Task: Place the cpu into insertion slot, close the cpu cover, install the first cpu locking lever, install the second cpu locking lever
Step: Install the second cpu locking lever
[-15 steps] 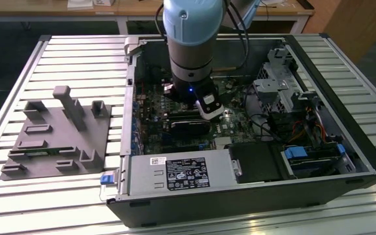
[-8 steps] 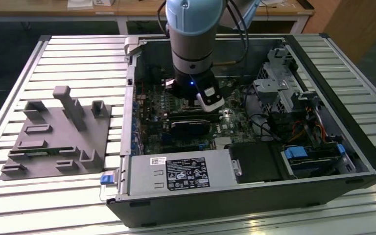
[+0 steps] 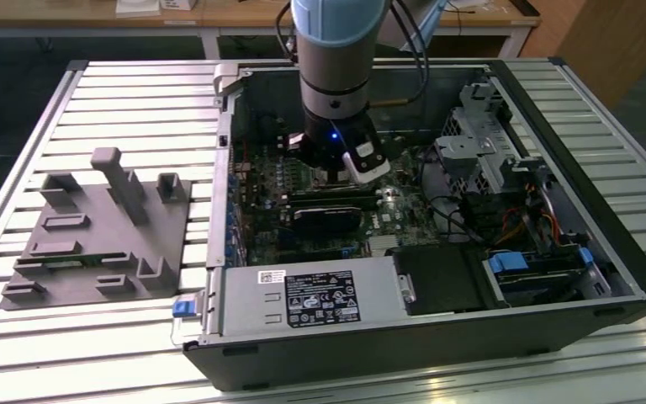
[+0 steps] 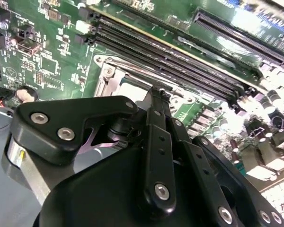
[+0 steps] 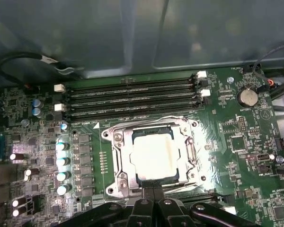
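In the exterior view the gripper (image 3: 335,172) hung low inside the computer case (image 3: 592,278), over the motherboard. In the first wrist view the cpu (image 5: 154,157) lay seated in the insertion slot (image 5: 114,179), cover apparently down. In the second wrist view its fingers (image 4: 157,123) met, jaws closed on nothing, apparently working a locking lever.

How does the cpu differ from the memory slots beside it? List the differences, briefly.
Shape: the cpu is a flat square; the memory slots are long, narrow strips.
Colour: the cpu's top is bright silvery metal; the memory slots are black with white end clips.
Number: there is one cpu, framed by the cpu cover; there are four memory slots, lying parallel.
Both sit on the green motherboard.
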